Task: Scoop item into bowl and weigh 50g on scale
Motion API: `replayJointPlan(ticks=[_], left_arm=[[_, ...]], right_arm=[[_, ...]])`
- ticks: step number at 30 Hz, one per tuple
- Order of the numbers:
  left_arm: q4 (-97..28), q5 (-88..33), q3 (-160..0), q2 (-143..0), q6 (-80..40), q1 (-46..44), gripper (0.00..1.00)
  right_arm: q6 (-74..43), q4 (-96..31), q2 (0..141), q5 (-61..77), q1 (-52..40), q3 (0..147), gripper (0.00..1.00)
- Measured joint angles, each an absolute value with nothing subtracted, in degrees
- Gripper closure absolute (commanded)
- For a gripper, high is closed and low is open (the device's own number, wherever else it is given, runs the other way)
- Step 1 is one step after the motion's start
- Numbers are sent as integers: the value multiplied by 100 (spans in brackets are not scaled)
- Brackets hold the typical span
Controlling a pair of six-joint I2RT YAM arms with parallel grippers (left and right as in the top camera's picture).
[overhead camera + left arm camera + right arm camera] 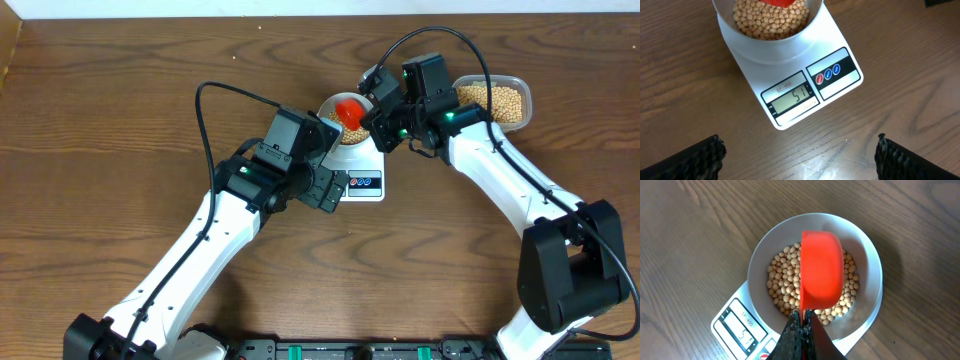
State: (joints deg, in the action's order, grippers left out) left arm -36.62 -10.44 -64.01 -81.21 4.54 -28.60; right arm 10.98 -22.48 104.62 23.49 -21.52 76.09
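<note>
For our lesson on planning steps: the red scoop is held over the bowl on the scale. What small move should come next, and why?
Probably lift the red scoop clear of the bowl: the right gripper holds it tipped over the beans, and the scale seems to read 51.

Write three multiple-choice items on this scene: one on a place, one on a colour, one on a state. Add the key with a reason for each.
1. Where does the bowl stand?
A. on the scale
B. on a plate
C. inside a box

2. What colour is the scoop over the beans?
A. blue
B. red-orange
C. green

3. How is the left end effector?
A. shut on the scoop
B. open, holding nothing
C. shut on the bowl

Key:
1 A, the bowl sits on the scale's platform above the display.
2 B, the right wrist view shows it plainly red-orange.
3 B, its jaws stand wide apart with only bare wood between them.
</note>
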Motion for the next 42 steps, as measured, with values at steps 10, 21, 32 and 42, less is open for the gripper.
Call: replayJointPlan(ticks=[10, 21, 32, 42], left_arm=[[-3662, -1044, -6401, -8121, 454, -2860, 2], [-3662, -1044, -6401, -8121, 454, -2860, 2], [-3660, -1044, -6401, -8121, 454, -2860, 2], [-3662, -1044, -6401, -8121, 454, -2860, 2]], right_arm=[[1098, -2248, 10462, 2311, -2235, 7609, 99], [1146, -2263, 10521, 1590, -2517, 7609, 99], [1168, -2294, 10549, 1546, -2679, 7609, 99], [1164, -2285, 10551, 1717, -2687, 7609, 99]])
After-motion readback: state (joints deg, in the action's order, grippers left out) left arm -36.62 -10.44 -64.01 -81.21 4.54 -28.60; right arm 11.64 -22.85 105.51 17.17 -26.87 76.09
